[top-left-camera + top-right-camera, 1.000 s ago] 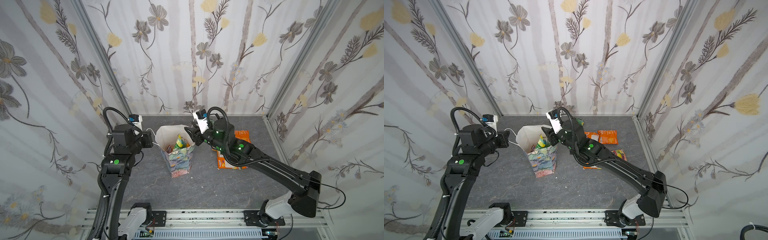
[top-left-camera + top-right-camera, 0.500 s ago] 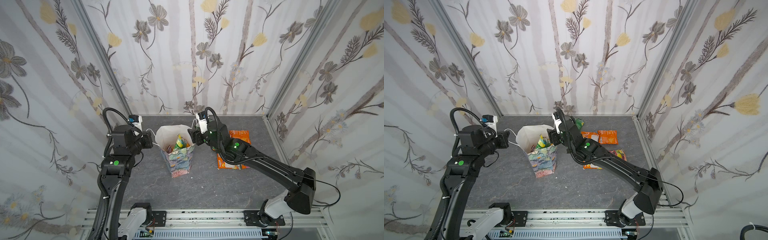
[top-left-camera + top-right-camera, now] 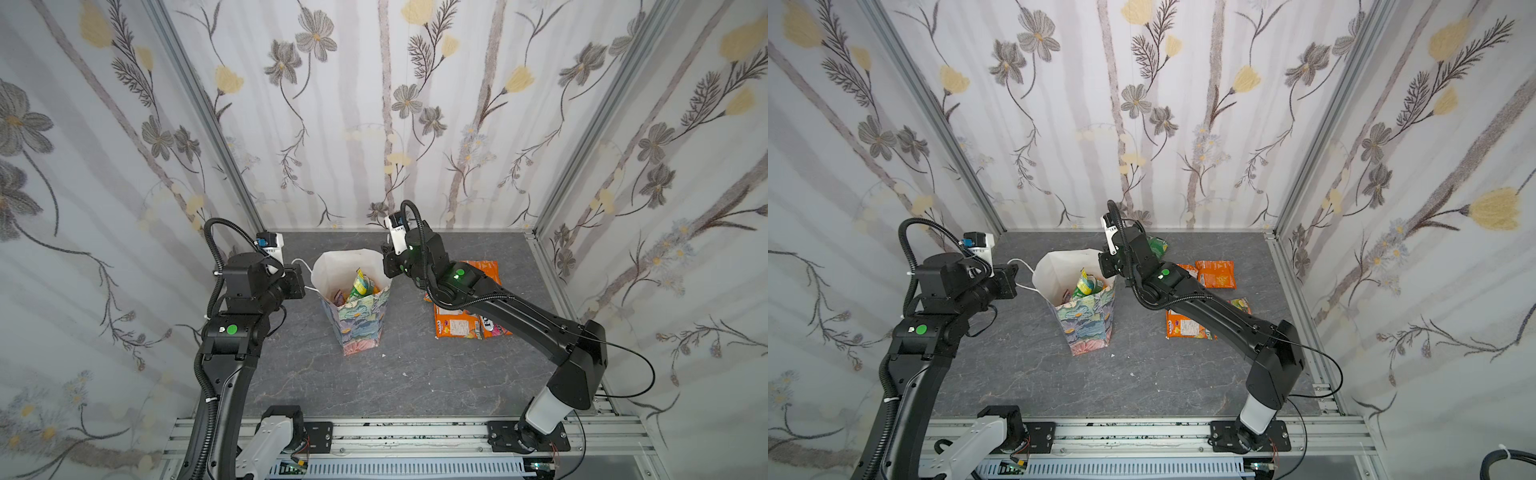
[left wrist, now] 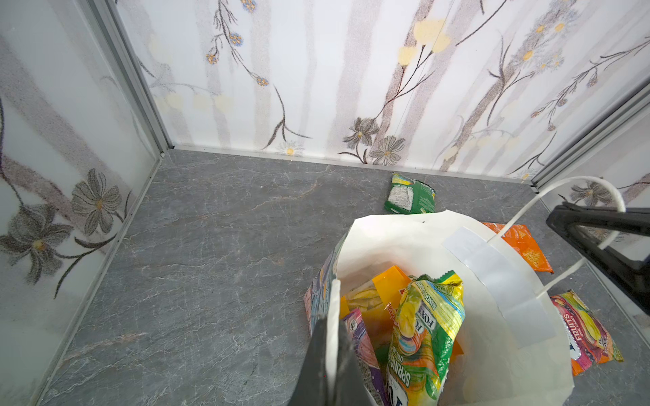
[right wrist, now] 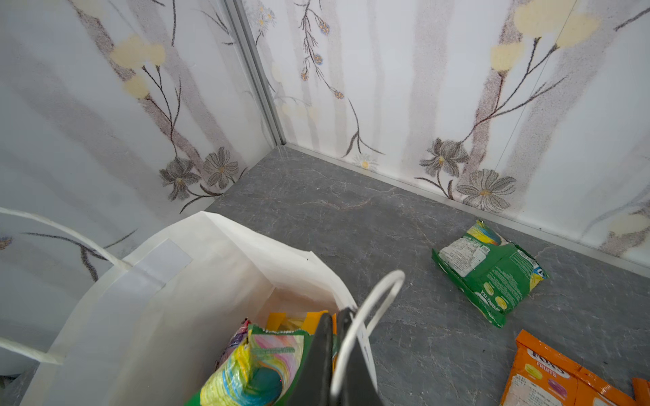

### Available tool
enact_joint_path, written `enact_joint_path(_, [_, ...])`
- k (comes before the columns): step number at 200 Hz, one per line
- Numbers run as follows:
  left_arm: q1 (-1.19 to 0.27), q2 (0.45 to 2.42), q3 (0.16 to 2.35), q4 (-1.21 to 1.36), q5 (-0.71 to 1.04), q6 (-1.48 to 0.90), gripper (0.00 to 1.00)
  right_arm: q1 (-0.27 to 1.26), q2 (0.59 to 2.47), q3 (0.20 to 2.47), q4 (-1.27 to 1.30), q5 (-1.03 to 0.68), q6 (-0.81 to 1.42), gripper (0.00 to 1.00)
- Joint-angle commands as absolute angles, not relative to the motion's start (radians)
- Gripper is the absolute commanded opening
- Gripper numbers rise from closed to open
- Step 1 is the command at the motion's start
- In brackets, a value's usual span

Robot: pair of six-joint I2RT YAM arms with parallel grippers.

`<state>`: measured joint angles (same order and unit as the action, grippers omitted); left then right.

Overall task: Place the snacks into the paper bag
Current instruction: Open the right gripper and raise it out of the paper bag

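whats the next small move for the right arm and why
Probably open the right fingers and lift off the paper bag toward the green packet. They look shut on the bag's right handle, the left fingers hold the opposite handle, and that packet lies outside, nearby.

Upright on table (image 3: 291, 374), between two grippers: paper bag (image 3: 359, 322). On bag's left handle: left gripper (image 4: 332, 318), pinching it. On opposite handle: right gripper (image 5: 338, 314), likewise pinching. Inside bag, between both grippers and below fingertips: bagged packets (image 3: 358, 286). Behind right gripper, near back wall: lone packet (image 3: 1156, 245). Right of right gripper, on table, partly under its arm: packet group (image 3: 1187, 328).
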<state>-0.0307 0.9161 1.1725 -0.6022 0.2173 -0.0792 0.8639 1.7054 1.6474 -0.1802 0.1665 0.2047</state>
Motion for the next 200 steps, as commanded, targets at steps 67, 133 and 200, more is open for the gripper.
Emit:
enact_joint_path(67, [-0.028,0.954,1.225,-0.427,0.205,-0.135,0.0,0.914,1.667,1.793,-0.149,0.013,0.07,0.0])
enact_joint_path(133, [-0.027,0.992,1.099,-0.435,0.244,-0.175,0.0,0.827,1.523,1.528,-0.124,0.061,0.187,0.22])
enact_joint_path(200, [-0.03,0.969,1.07,-0.375,0.344,-0.175,0.0,0.941,1.518,1.7,-0.266,0.184,0.125,0.56])
